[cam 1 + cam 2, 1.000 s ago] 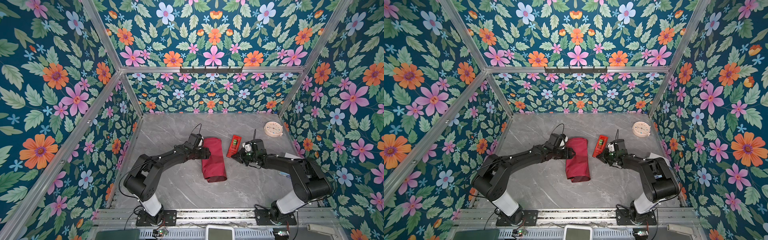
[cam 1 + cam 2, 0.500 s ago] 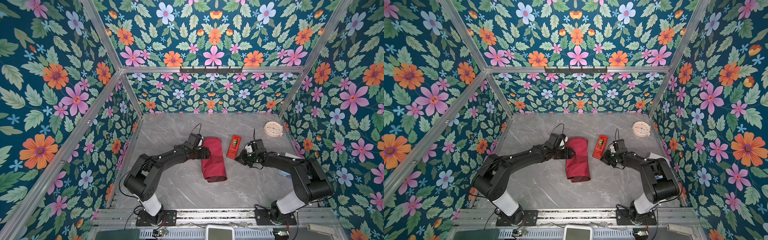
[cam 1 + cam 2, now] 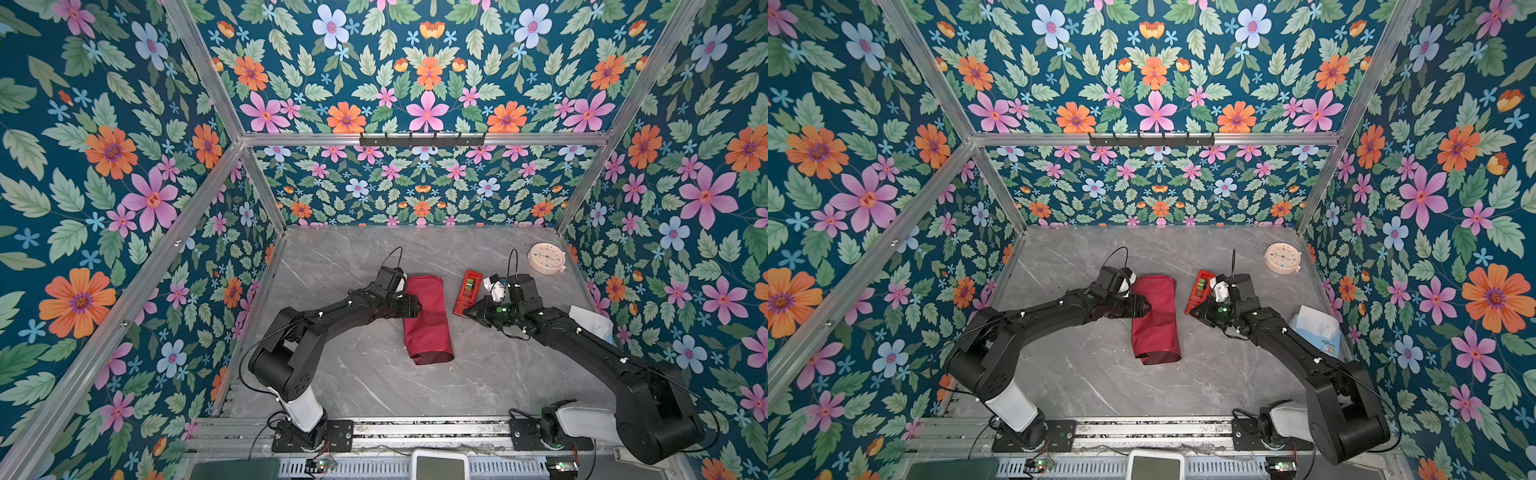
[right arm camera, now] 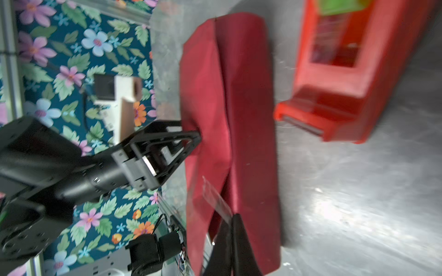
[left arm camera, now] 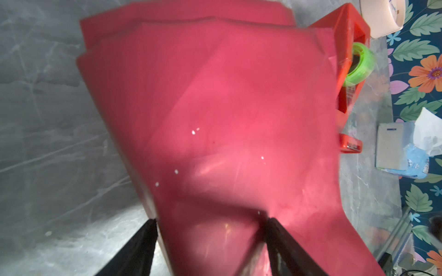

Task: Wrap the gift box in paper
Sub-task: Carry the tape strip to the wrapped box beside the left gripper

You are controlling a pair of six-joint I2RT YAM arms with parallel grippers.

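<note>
The maroon paper [image 3: 428, 320] [image 3: 1154, 320] lies mid-table, folded into a long bundle. The gift box is hidden inside it. My left gripper [image 3: 415, 306] [image 5: 210, 222] is open around the bundle's left edge, jaws wide apart, one below near the table and one on top. In the right wrist view its fingertips [image 4: 191, 136] dent the paper [image 4: 239, 119]. My right gripper [image 3: 467, 312] [image 4: 230, 219] hovers right of the bundle by the dispenser's near end. It is shut on a strip of clear tape [image 4: 215, 198] that sticks out from its tips.
A red tape dispenser [image 3: 468, 291] [image 3: 1200, 291] with a green roll lies just right of the bundle. A round cream clock [image 3: 546, 257] sits at the back right. A blue tissue pack [image 3: 1316, 328] lies by the right wall, behind the right arm.
The right gripper has shifted slightly near the dispenser's near end. The left gripper and the paper bundle have stayed put.
</note>
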